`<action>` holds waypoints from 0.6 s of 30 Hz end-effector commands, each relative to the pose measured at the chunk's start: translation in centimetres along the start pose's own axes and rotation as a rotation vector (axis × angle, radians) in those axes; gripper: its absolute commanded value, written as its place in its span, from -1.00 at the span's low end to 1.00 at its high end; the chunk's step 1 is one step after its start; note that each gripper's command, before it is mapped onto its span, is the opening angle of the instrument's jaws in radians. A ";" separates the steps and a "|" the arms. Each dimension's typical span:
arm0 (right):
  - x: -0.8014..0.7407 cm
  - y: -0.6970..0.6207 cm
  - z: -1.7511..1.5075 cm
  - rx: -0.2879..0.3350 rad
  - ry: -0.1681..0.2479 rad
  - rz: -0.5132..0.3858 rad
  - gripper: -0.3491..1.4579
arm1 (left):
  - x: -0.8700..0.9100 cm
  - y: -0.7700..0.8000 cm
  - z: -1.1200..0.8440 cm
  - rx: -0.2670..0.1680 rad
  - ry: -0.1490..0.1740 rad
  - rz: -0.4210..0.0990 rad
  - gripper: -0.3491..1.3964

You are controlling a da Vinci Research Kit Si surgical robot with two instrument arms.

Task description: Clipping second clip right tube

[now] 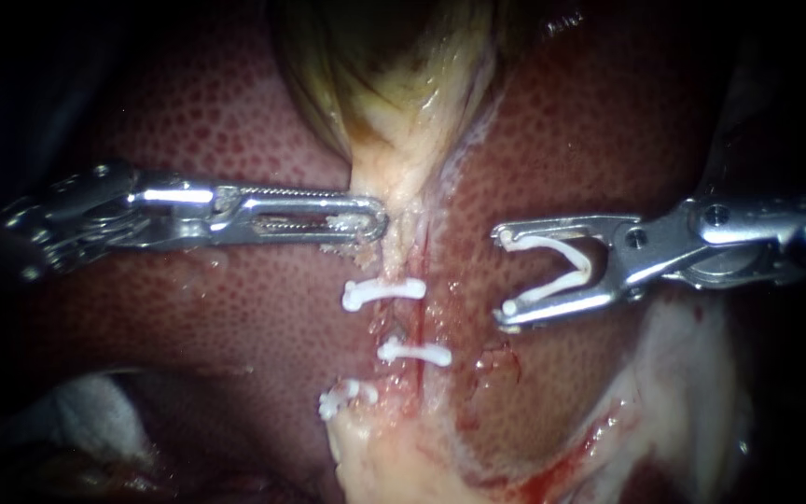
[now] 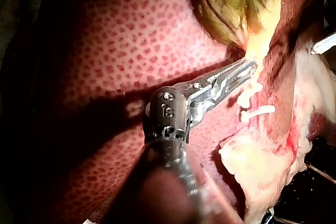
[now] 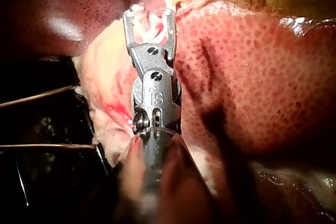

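The yellow-green gallbladder (image 1: pixel 394 65) narrows to a pale stalk (image 1: pixel 409 238) running down between the liver lobes (image 1: pixel 235 121). Three white clips cross it: one (image 1: pixel 384 292), one (image 1: pixel 414 353) and one (image 1: pixel 342 399). I cannot tell the separate tubes apart. My left instrument (image 1: pixel 366 222) is shut on pale tissue at the stalk's left edge, also seen in the left wrist view (image 2: pixel 247 69). My right instrument (image 1: pixel 504 276) holds an open white clip (image 1: pixel 562 271) in its spread jaws. It hangs over the liver, apart from the stalk and to its right (image 3: pixel 148 17).
White gauze (image 1: pixel 95 401) lies at the lower left. Pale fatty tissue with blood streaks (image 1: pixel 692 373) runs down the lower right, and more of it (image 1: pixel 394 457) ends the stalk. Thin copper-coloured wires (image 3: pixel 42 95) cross beside the right instrument's shaft.
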 end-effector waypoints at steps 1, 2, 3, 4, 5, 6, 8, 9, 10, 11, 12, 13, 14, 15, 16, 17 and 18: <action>0.00 0.00 0.00 -0.001 0.000 0.000 -0.07 | 0.01 0.01 -0.05 -0.005 0.000 -0.001 -1.00; 0.00 -0.01 0.00 -0.001 0.000 0.000 -0.07 | 0.03 0.01 -0.09 -0.012 -0.001 -0.001 -1.00; 0.00 -0.01 0.00 -0.001 0.000 0.000 -0.07 | 0.05 0.02 -0.14 -0.008 0.006 -0.003 -1.00; -0.01 -0.01 0.00 -0.001 0.000 0.000 -0.07 | 0.10 0.03 -0.23 -0.008 0.014 -0.006 -1.00; -0.01 -0.01 0.01 -0.001 0.000 0.000 -0.07 | 0.15 0.05 -0.31 -0.005 0.021 -0.009 -1.00; -0.01 -0.02 0.01 -0.001 0.000 -0.001 -0.07 | 0.20 0.06 -0.39 -0.003 0.030 -0.012 -1.00; -0.01 -0.02 0.01 -0.001 0.000 -0.001 -0.07 | 0.32 0.10 -0.60 -0.007 0.058 -0.016 -1.00; -0.01 -0.02 0.01 -0.001 0.000 -0.001 -0.07 | 0.37 0.11 -0.69 -0.003 0.068 -0.003 -1.00; -0.01 -0.02 0.01 -0.001 0.000 -0.001 -0.07 | 0.42 0.13 -0.77 -0.001 0.081 -0.002 -1.00; -0.01 -0.02 0.01 -0.001 0.000 -0.001 -0.07 | 0.48 0.15 -0.87 -0.001 0.099 0.010 -1.00; -0.01 -0.02 0.01 -0.001 0.000 -0.001 -0.07 | 0.52 0.17 -0.94 0.000 0.107 0.011 -1.00; -0.02 -0.02 0.01 -0.001 0.000 -0.001 -0.07 | 0.55 0.19 -0.99 0.000 0.114 0.019 -1.00; -0.02 -0.02 0.02 -0.002 0.000 -0.001 -0.07 | 0.59 0.21 -1.04 0.003 0.119 0.021 -1.00; -0.02 -0.03 0.02 -0.002 -0.001 -0.001 -0.07 | 0.59 0.23 -1.06 0.005 0.120 0.025 -1.00; -0.02 -0.03 0.03 -0.002 -0.001 -0.002 -0.07 | 0.60 0.24 -1.07 0.005 0.124 0.030 -1.00; -0.02 -0.03 0.04 -0.003 -0.001 -0.008 -0.07 | 0.59 0.26 -1.08 0.006 0.124 0.029 -1.00; -0.03 -0.03 0.05 -0.003 -0.001 -0.008 -0.07 | 0.59 0.27 -1.07 0.007 0.125 0.029 -1.00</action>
